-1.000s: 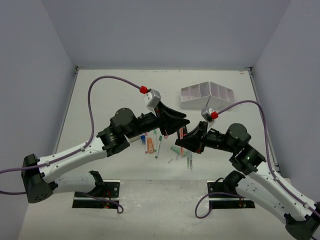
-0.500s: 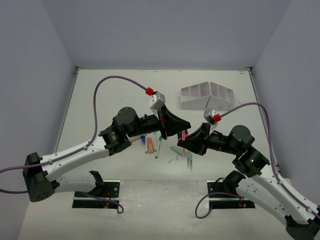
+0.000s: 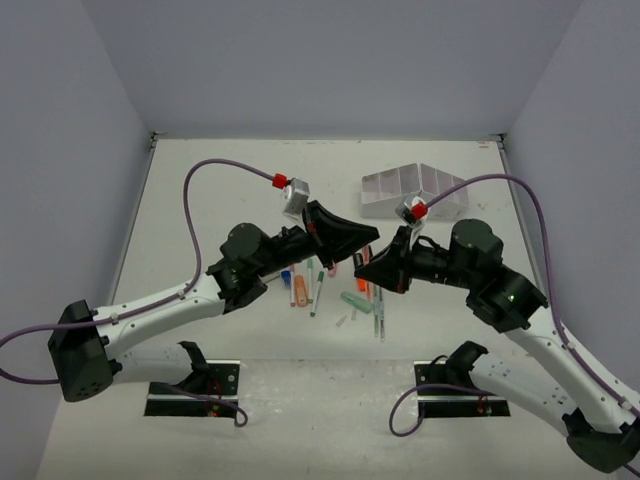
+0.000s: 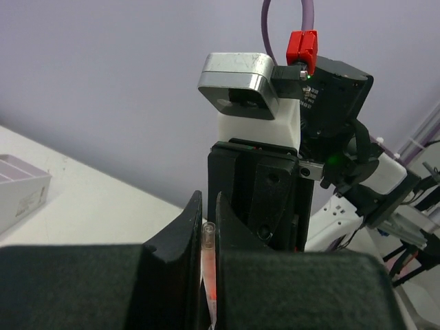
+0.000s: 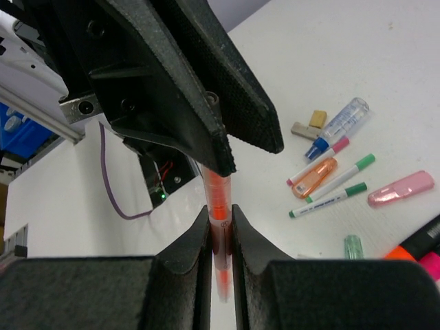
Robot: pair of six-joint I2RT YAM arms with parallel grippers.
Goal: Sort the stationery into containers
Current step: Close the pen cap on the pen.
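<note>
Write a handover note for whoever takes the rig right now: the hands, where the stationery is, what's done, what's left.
Left hand: shut on the upper end of an orange pen, held above the table.
Right hand: shut on the same pen lower down; it looks like a hand-to-hand pass.
White organizer: far right of the table; the top view shows nothing in it.
Loose on the table: orange highlighter, green-capped pens, pink eraser and more.
Left to do: one hand lets go, the pen goes into a compartment, then the rest.
</note>
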